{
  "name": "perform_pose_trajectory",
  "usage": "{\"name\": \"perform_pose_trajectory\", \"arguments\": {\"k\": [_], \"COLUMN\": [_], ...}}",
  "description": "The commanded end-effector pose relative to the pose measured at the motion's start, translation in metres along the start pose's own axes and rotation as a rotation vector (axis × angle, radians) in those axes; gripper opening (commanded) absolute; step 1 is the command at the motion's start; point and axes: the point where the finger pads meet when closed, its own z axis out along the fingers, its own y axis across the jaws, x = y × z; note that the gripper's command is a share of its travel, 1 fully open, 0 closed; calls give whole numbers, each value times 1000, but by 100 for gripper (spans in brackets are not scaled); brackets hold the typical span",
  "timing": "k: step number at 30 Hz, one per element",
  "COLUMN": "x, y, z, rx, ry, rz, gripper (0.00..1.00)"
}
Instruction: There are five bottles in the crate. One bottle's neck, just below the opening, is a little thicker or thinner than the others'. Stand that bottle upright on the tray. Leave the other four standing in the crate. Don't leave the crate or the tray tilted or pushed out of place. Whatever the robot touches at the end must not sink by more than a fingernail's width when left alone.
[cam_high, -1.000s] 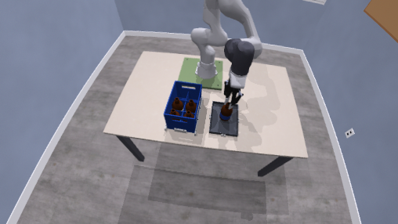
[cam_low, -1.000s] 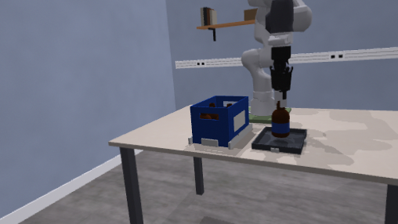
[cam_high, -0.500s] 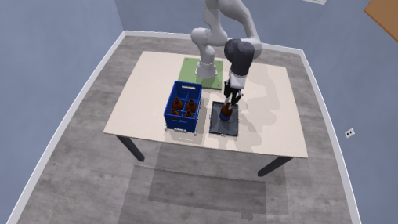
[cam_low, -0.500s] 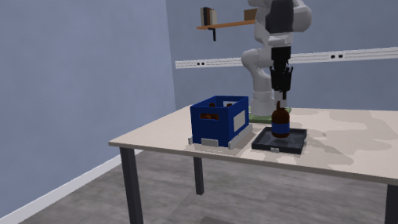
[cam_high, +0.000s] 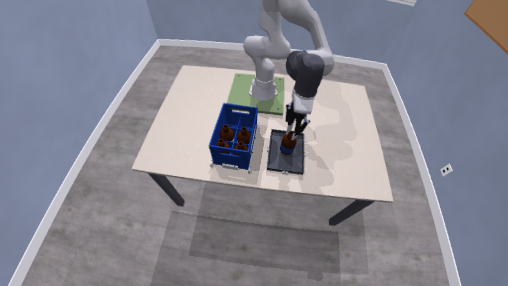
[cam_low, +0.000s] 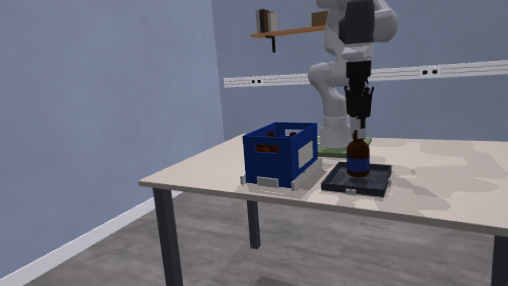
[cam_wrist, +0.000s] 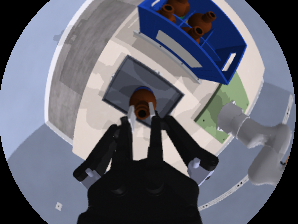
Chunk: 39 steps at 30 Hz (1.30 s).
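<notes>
A brown bottle with a blue label (cam_high: 287, 145) (cam_low: 358, 162) (cam_wrist: 142, 97) stands upright near the middle of the dark tray (cam_high: 295, 165) (cam_low: 336, 181) (cam_wrist: 125, 70). My gripper (cam_high: 293, 133) (cam_low: 361, 131) (cam_wrist: 142, 109) points down from above and is shut on its neck, one fingertip on each side. The blue crate (cam_high: 232, 158) (cam_low: 267, 169) (cam_wrist: 215, 73) sits level beside the tray. Several brown bottles (cam_high: 226, 133) (cam_wrist: 202, 22) stand in its compartments; the crate walls hide their lower parts. Small differences in neck thickness cannot be made out.
Light grey brackets (cam_low: 267, 182) edge the crate's base. The robot's base stands on a green plate (cam_high: 242, 95) (cam_low: 345, 150) (cam_wrist: 212, 112) behind the crate. A narrow gap separates crate and tray. The front edge of the table (cam_high: 345, 150) is close to both.
</notes>
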Motion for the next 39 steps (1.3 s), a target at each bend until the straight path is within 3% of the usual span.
{"name": "perform_pose_trajectory", "arguments": {"k": [1, 39], "x": [1, 0], "y": [-2, -2], "z": [1, 14], "rx": [6, 6], "ry": [6, 6], "rz": [5, 5], "gripper": [10, 10]}}
